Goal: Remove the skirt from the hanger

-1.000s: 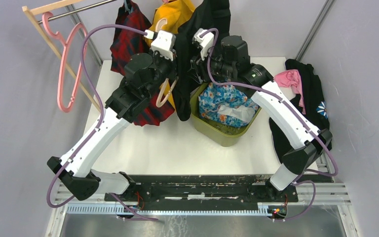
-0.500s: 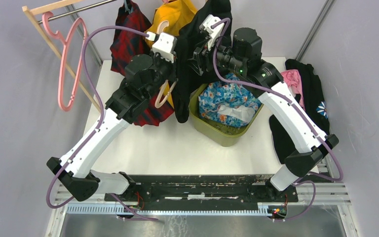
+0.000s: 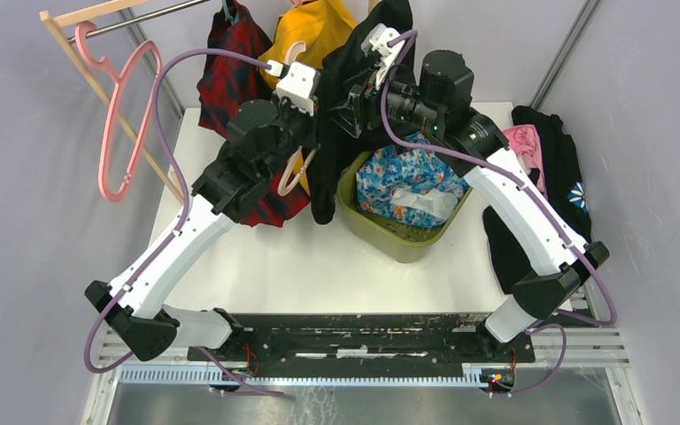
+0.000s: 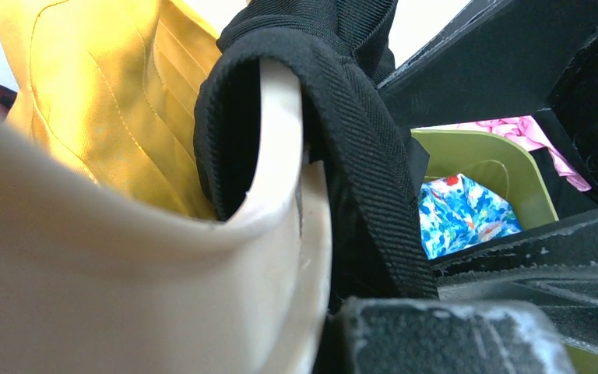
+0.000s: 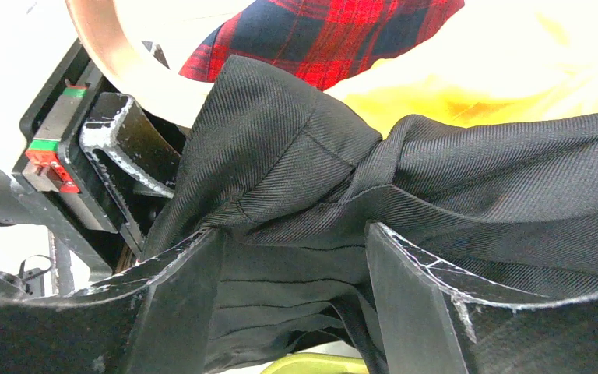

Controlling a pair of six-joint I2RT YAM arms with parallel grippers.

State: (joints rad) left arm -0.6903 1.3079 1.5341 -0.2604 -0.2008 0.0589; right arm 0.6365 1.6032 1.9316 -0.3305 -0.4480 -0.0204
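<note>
1. A robot lab cell: grey panels (image 3: pixel 18 230) are enclosing a white table (image 3: pixel 319 261).
2. 2 arms (image 3: pixel 186 239) are sitting bolted to a metal rail (image 3: pixel 363 345).
3. A clothes rack (image 3: pixel 62 40) is standing well left of the left claw (image 3: pixel 310 133).

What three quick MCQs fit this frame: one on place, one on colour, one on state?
1. Where is the blue floral cloth?
A) on the bare table top
B) in the green bin
C) draped over the left arm

2. What colour is the empty hanger on the rail?
A) pink
B) white
C) blue

3. What state is the black skirt in?
A) folded flat
B) dropped on the floor
C) looped over the cream hanger

Answers:
1. B, the top view shows the cloth lying inside the bin's walls.
2. A, the bare hanger at the rail's left end is pink.
3. C, the left wrist view shows the skirt's band wrapped round the hanger's end.
</note>
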